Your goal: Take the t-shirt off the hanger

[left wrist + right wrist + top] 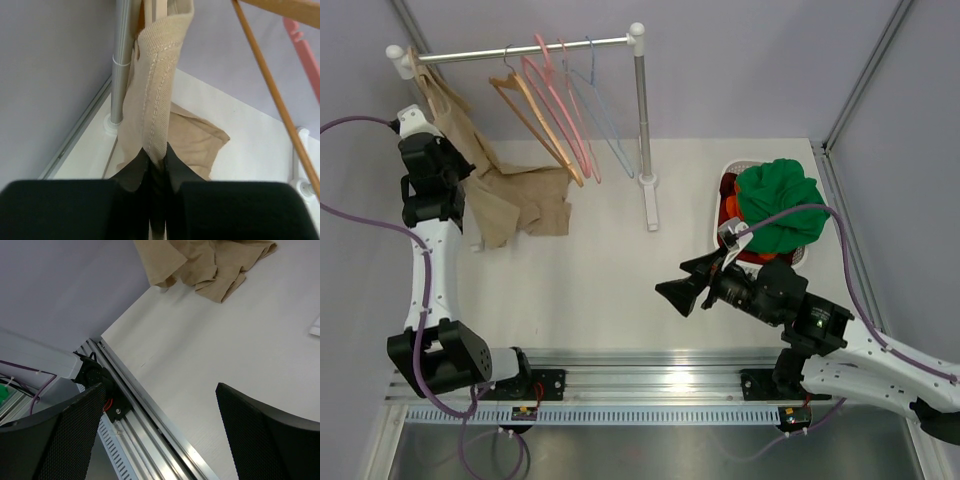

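Observation:
The beige t-shirt (470,140) hangs from the left end of the rail, and its lower part lies crumpled on the table (525,205). The pale tan hanger (416,62) shows only at the rail; the shirt hides the rest. My left gripper (463,172) is beside the hanging fabric. In the left wrist view it (159,161) is shut on a ribbed, stitched edge of the t-shirt (160,90). My right gripper (678,295) is open and empty above the table's middle. Its view (160,432) shows the shirt's heap (210,260) far off.
A clothes rack (642,120) stands at the back, carrying an orange-brown wooden hanger (535,120), pink hangers (565,110) and a thin pale blue one (608,125). A white basket (717,190) at the right holds a green garment (778,205) and red cloth.

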Robot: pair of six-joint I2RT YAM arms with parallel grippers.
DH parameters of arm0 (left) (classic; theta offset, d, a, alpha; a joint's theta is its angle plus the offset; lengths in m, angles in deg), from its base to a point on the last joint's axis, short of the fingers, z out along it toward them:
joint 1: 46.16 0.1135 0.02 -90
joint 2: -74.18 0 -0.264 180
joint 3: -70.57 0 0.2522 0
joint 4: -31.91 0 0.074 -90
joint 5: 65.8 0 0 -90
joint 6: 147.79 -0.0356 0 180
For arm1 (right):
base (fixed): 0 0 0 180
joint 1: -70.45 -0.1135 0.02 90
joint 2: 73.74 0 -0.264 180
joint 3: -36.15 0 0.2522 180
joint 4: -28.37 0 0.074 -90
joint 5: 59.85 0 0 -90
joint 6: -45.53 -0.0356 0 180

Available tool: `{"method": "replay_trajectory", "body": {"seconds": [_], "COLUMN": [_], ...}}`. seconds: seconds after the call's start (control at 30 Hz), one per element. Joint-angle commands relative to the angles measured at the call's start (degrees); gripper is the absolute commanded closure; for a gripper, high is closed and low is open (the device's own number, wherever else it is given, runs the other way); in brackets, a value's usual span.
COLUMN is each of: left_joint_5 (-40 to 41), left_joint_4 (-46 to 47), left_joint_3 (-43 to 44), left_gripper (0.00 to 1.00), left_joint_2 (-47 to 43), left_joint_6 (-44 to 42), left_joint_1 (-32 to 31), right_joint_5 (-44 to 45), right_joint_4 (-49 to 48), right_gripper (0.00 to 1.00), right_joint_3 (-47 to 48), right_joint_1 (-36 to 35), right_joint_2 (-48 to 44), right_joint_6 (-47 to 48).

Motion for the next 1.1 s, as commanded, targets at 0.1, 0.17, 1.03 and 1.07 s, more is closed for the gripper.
{"method": "replay_trajectory", "body": {"seconds": [0.1, 0.17, 1.03, 1.07], "left_joint_5": [-3.60, -8.77, -16.26, -18.10], "left_joint_4": [3.86, 4.30, 11.34, 9.51], "left_joint_3": [2.39, 3.97, -29.49, -30.99], "left_gripper": [1.00, 1.00, 1.00, 1.00], "left_joint_2": [-8.45, -8.72, -43.40, -45.27], "left_joint_6": [4.07, 3.90, 9.52, 10.48], "left_joint_1": [0.93, 0.93, -4.61, -4.61], "right_joint_5": [-3.82, -4.00, -5.06, -0.88], "right_joint_4": [-4.31, -4.67, -7.40, -6.35], "right_gripper": [0.02, 0.02, 0.02, 0.02], "right_joint_3": [3.38, 3.47, 10.58, 11.55], "right_joint_1": [0.10, 0.10, 0.10, 0.10], "right_joint_2": [2.39, 2.75, 10.65, 11.88], "right_joint_6": [0.11, -0.07, -1.30, -2.52]}}
